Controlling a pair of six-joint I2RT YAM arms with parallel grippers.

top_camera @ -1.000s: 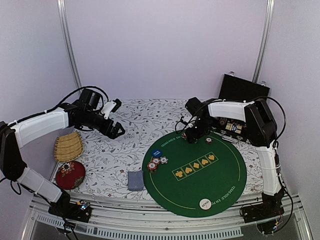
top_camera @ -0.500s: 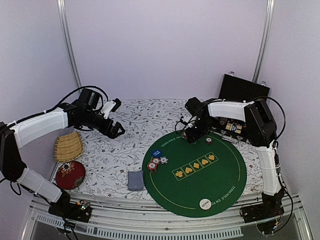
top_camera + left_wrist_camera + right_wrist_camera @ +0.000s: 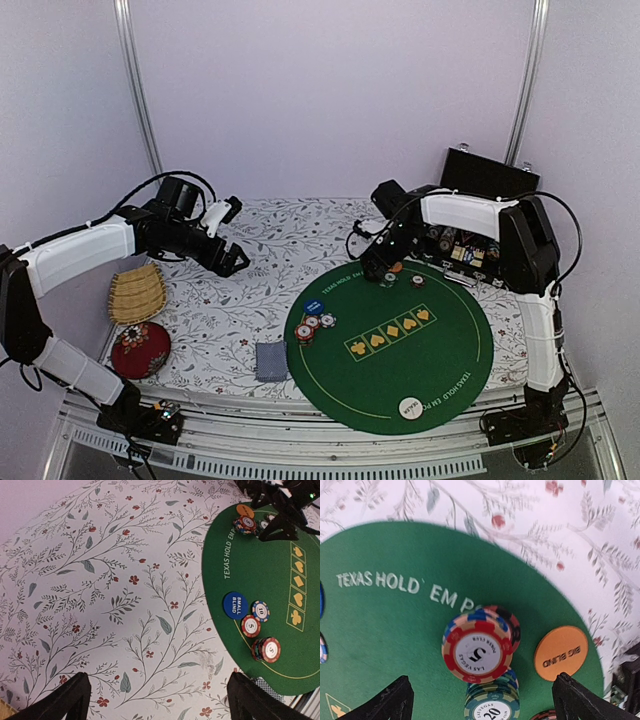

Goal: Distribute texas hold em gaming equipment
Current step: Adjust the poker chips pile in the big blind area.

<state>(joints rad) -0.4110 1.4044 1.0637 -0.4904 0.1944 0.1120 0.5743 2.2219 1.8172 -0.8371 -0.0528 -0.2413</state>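
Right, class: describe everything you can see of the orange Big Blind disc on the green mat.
The orange Big Blind disc is flat, round and matte, plastic-looking, with BIG BLIND printed in black. It lies face up on the green mat, just inside its rim, a narrow gap from the chip stack topped by a red-white 5.

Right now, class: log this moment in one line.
left end effector: open, over cloth | right end effector: open, over chip stacks | orange disc: beside stacks, at mat edge
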